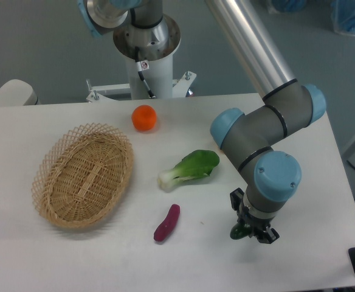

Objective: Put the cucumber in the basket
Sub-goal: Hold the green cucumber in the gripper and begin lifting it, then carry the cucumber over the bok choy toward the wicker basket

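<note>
Grasp or carry step: lower right, pincer (252,233) pointing down over the cucumber (238,231), whether pinching it or not I cannot tell, nor whether the cucumber is off the table; next, carry left to the basket (48,176).

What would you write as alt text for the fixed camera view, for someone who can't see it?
A robot arm's gripper points down at the near right of a white table, over a dark green cucumber, mostly hidden beneath it; whether the gripper is holding it can't be made out. To the left lie a purple vegetable, a bok choy, an orange fruit and an empty oval wicker basket.
</note>
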{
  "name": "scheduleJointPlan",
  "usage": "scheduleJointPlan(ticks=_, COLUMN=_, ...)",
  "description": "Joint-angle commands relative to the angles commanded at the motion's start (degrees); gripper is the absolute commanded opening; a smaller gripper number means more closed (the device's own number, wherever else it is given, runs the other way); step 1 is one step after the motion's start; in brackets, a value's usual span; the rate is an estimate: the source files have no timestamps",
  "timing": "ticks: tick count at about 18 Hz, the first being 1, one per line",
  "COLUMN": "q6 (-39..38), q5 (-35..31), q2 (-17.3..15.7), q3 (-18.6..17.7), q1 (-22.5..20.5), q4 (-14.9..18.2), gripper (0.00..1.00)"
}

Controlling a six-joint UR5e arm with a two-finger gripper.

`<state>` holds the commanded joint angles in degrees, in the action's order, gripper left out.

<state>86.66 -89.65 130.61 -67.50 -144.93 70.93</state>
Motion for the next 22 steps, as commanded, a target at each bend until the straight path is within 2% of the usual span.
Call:
scheduleJointPlan(ticks=13, q6=-1.6, q5=0.0, q2=-0.8, q3=-0.7, q1=1.7, q4=0.4, gripper=0.13)
scheduleJointPlan(ticks=16, q6=-4.1, q5=1.3, q2=-1.8, q3=-2.5, q1=2.6, q4=0.5, gripper=0.12)
scheduleJointPlan(ticks=22, q6=-4.3, q5=1.4, q2=-5.2, q3=-6.6, q1=5.3, q4=0.6, gripper=0.11)
